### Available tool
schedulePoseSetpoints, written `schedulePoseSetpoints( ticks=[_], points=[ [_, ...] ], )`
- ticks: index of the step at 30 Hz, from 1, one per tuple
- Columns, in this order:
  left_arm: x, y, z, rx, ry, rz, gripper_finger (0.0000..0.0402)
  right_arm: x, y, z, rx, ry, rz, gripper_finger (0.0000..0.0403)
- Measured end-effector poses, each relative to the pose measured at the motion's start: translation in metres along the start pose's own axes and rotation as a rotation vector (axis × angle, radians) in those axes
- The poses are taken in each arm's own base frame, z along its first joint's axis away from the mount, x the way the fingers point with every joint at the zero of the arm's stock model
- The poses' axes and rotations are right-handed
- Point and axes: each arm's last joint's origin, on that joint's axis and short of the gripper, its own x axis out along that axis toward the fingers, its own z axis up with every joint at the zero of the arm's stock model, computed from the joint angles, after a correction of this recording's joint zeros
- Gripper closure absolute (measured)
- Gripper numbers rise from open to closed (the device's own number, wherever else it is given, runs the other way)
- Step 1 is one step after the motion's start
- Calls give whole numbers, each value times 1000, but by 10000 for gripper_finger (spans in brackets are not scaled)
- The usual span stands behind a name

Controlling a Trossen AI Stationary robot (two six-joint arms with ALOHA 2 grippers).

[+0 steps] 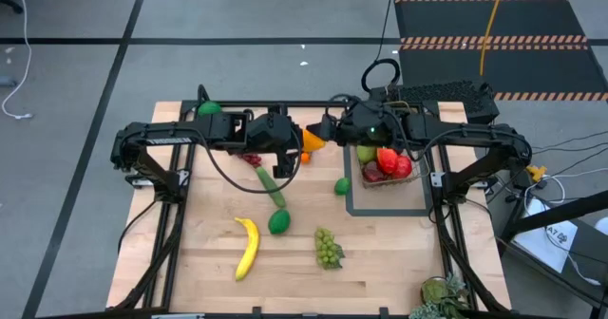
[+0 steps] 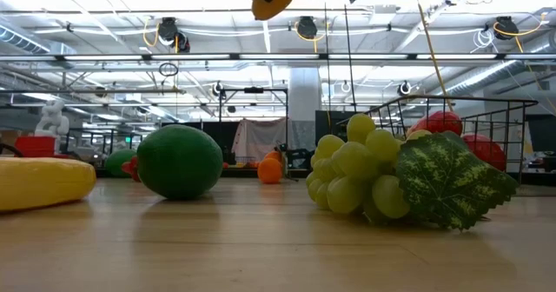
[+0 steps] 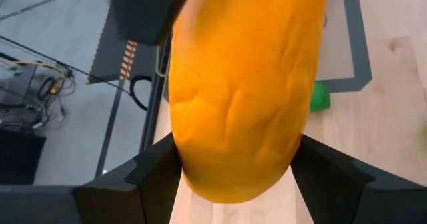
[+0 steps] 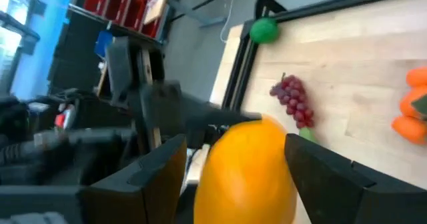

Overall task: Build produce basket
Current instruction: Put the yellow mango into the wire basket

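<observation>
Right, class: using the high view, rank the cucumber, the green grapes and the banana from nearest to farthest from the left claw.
1. Cucumber, just below the left claw, which holds the mango.
2. Green grapes, lower, toward the table's front.
3. Banana, front left, slightly farther than the grapes.

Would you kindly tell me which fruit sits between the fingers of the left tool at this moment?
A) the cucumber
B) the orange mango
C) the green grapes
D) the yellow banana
B: the left wrist view shows the orange mango between the fingers of the left tool, while the banana, green grapes and cucumber lie on the table.
</observation>
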Motion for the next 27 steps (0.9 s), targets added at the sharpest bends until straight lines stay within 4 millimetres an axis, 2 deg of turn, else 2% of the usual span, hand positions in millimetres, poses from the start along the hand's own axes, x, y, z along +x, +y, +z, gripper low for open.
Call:
schedulePoseSetpoints(
  ticks=[9, 13, 16, 23, 27],
  points=[
    [1, 4, -2, -18, 14, 33, 144, 2, -6, -3, -19, 111, -20, 122],
    [1, 4, -1, -5, 14, 34, 144, 2, -7, -4, -42, 139, -12, 119],
    [1, 5, -1, -5, 12, 35, 144, 2, -7, -4, -47, 133, -12, 134],
    [1, 5, -1, 9, 14, 42, 144, 3, -8, -1, -65, 109, -16, 200],
    [0, 3, -1, -9, 21, 95, 130, 4, -9, 2, -92, 109, -12, 202]
  ],
)
